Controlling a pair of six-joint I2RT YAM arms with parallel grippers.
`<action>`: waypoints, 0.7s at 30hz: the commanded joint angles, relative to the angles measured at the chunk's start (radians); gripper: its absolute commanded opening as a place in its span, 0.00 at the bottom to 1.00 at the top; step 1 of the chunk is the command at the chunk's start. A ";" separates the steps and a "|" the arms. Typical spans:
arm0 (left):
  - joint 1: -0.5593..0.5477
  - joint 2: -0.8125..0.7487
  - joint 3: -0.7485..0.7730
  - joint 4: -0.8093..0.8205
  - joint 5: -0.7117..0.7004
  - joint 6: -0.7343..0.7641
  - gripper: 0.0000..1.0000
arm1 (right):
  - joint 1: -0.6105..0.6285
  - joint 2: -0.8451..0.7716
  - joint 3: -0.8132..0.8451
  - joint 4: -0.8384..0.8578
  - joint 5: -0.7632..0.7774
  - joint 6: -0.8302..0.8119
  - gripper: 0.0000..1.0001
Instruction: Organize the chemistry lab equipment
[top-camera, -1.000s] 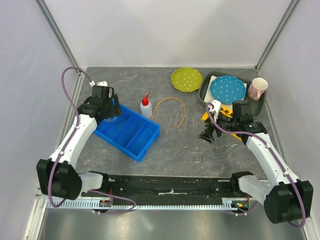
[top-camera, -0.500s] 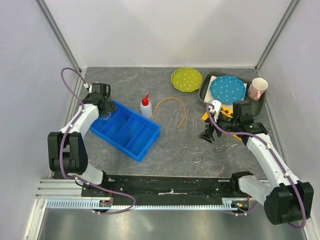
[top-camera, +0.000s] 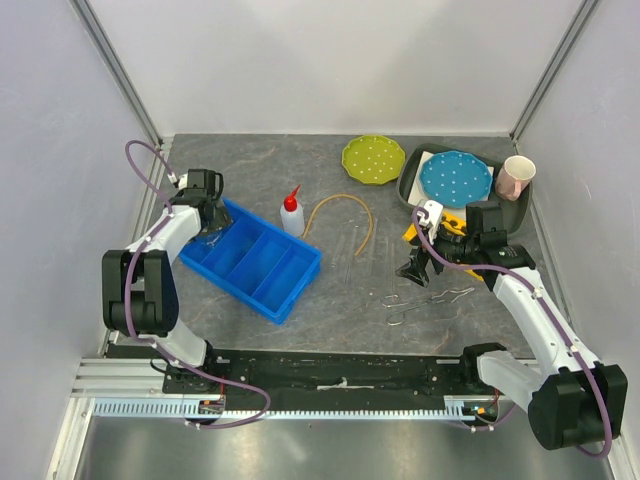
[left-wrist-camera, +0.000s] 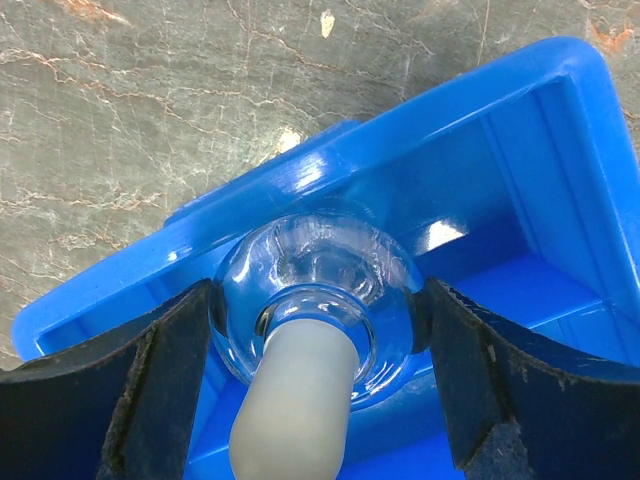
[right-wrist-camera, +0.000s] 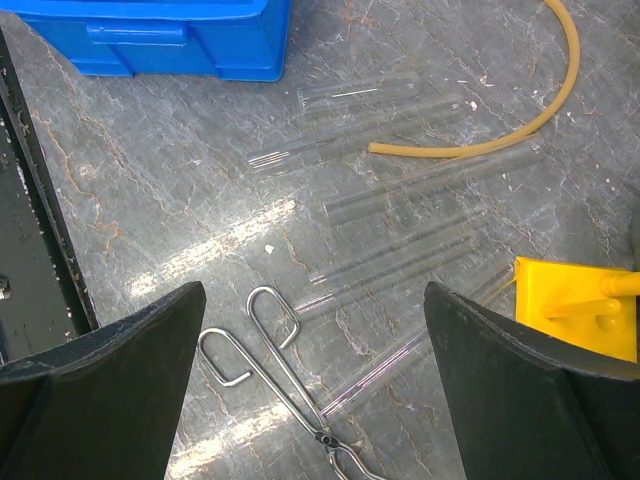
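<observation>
Our left gripper (left-wrist-camera: 315, 330) clamps one white-stoppered flask (left-wrist-camera: 318, 265) in the blue bin's (left-wrist-camera: 520, 190) corner compartment. Our right gripper (right-wrist-camera: 315, 375), jaws apart, hangs over one wire tongs (right-wrist-camera: 325, 438) and at least five glass tubes (right-wrist-camera: 430, 185).

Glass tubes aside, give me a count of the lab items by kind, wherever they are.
Clear squeeze bottle with red nozzle: 1
Tan rubber tube: 1
Metal wire tongs: 1
Small clear round flask with white stopper: 1
Yellow test tube rack: 1
Total: 5

Left end effector (left-wrist-camera: 318, 300) gripping, right end effector (right-wrist-camera: 312, 300) spread wide
</observation>
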 joint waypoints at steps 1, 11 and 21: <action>0.000 -0.035 0.022 0.023 0.031 -0.017 0.86 | -0.002 -0.016 -0.005 0.023 -0.007 -0.023 0.98; 0.001 -0.056 0.059 -0.033 0.044 0.036 0.98 | -0.004 -0.014 -0.005 0.021 -0.002 -0.026 0.98; 0.001 -0.228 0.097 -0.076 0.152 0.102 0.99 | -0.002 -0.016 -0.008 0.018 0.000 -0.041 0.98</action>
